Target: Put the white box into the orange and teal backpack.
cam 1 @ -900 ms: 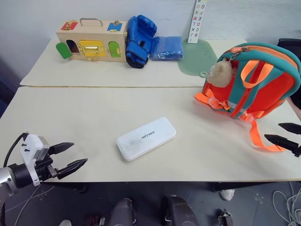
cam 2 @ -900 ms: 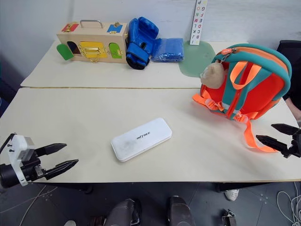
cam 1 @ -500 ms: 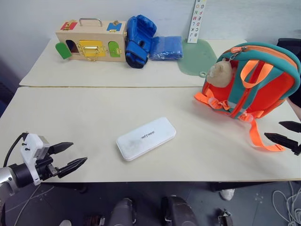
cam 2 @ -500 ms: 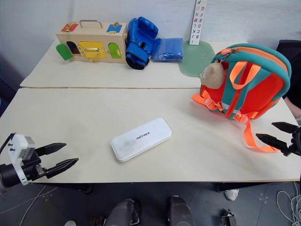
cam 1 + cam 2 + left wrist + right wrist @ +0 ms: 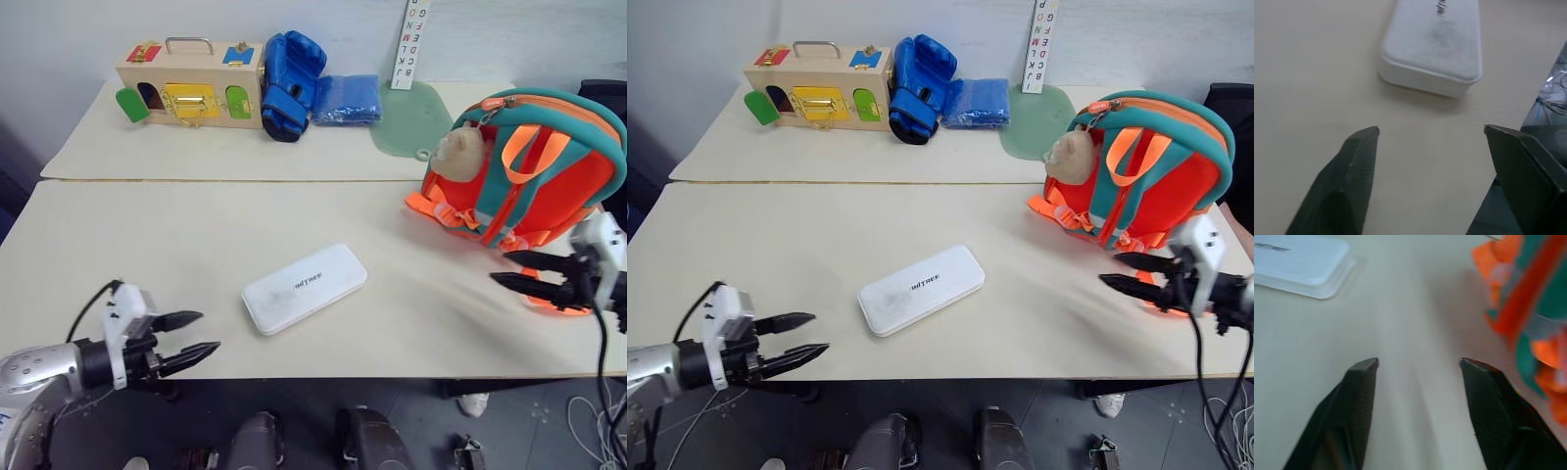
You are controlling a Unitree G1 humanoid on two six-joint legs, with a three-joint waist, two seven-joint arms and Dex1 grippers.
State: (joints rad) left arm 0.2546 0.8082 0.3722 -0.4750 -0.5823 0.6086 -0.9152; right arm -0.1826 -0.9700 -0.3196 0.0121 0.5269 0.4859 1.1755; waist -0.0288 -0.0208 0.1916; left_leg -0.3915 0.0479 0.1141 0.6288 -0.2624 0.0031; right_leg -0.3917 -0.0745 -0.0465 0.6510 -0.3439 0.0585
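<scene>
Two tools: both over the near edge of the cream bench [image 5: 196, 245], neither touching anything.
Left tool [image 5: 194, 334]: black fingers spread apart, empty, pointing toward the box, near its left end.
Flat white rectangular plastic box [image 5: 305, 288]: lies flat mid-bench, dark lettering up, well apart from the backpack.
Orange and teal child's backpack [image 5: 534, 166]: stands upright at the right of the bench, tan plush animal on its front, orange straps trailing onto the bench.
Right tool [image 5: 521, 270]: fingers parted, empty, just beside the backpack's trailing orange strap.
</scene>
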